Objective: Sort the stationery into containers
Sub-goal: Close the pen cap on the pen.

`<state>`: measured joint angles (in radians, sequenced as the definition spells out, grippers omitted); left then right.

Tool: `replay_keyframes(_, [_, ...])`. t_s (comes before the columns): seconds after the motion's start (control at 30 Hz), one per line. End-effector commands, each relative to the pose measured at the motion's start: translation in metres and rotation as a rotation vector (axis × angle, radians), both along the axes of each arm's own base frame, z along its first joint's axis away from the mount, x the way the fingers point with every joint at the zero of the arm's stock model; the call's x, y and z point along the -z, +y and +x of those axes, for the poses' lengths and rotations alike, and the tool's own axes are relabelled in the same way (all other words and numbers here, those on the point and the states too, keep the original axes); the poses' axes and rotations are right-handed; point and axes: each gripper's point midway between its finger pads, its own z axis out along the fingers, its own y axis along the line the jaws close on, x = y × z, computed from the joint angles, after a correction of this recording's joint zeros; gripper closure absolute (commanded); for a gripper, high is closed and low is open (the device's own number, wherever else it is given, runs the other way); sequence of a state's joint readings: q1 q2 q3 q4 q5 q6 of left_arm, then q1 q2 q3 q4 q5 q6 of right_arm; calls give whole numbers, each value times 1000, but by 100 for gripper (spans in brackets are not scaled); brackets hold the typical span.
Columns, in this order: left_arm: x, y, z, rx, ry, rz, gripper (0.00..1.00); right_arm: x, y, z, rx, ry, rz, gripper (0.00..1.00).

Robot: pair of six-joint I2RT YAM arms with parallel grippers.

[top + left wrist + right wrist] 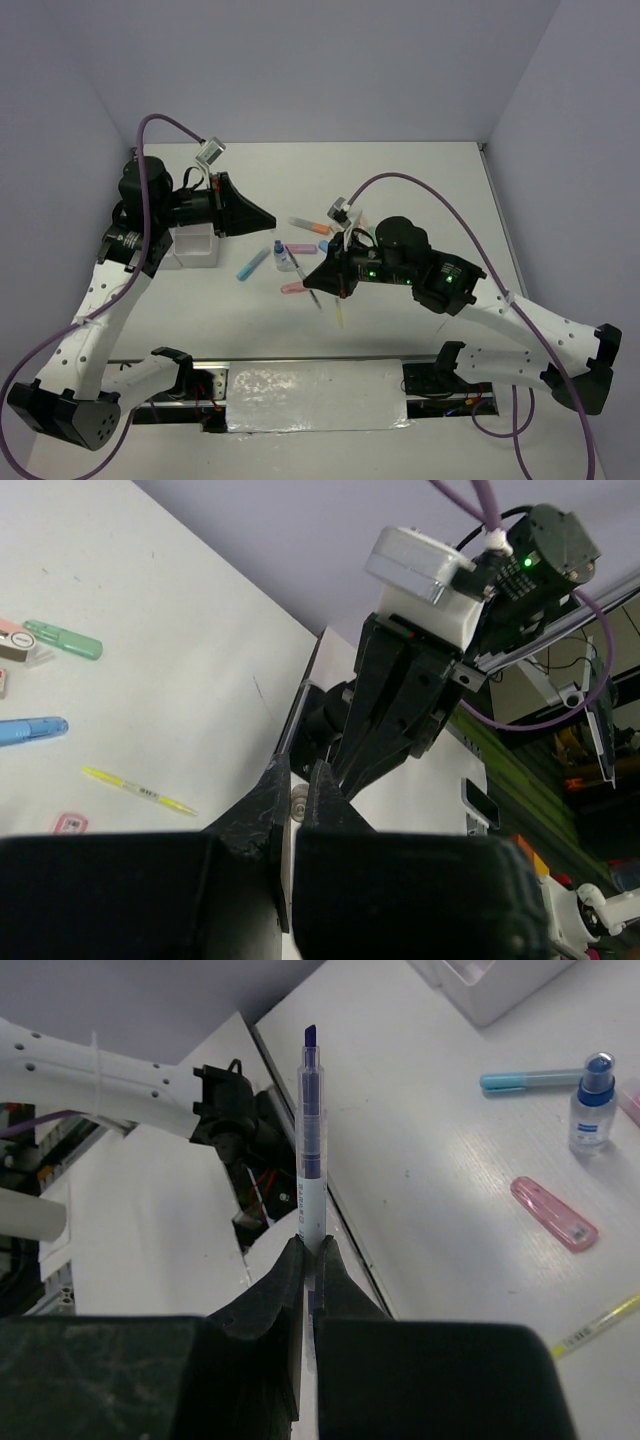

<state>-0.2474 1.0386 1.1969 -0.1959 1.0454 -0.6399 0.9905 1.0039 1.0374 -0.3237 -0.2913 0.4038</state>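
Observation:
My right gripper (pixel 311 1246) is shut on a dark purple pen (pixel 311 1130) with a white barrel, which sticks straight out past the fingertips above the table's near edge. In the top view this gripper (pixel 312 278) hovers over the scattered stationery: a blue marker (pixel 250 264), a blue-capped bottle (pixel 280 255), a pink eraser (pixel 292 288), a yellow pen (pixel 340 312) and an orange-tipped marker (pixel 310 225). The white container (pixel 195 245) stands at the left. Just right of it, my left gripper (pixel 262 219) is shut and holds a small pale thing.
The left wrist view shows a green marker (pixel 65 640), a blue marker (pixel 30 730) and a yellow pen (pixel 138 790) on the table, with the right arm (pixel 400 710) close in front. Grey walls enclose the table on three sides.

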Motion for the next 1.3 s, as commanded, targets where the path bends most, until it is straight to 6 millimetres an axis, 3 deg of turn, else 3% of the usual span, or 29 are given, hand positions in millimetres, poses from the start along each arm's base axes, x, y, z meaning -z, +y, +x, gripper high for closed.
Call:
replay_keyframes(0.0, [-9, 1, -12, 47, -84, 14, 100, -18, -7, 5, 10, -101, -27, 100])
replay_keyframes(0.3, [-1, 1, -15, 50, -68, 41, 100, -16, -5, 11, 5, -118, -82, 100])
replay_keyframes(0.77, [4, -3, -9, 45, -53, 49, 100, -25, 6, -3, -103, -125, -47, 100])
replay_keyframes(1.27, [11, -10, -10, 62, -38, 39, 100, -29, 11, 7, -73, -146, -50, 100])
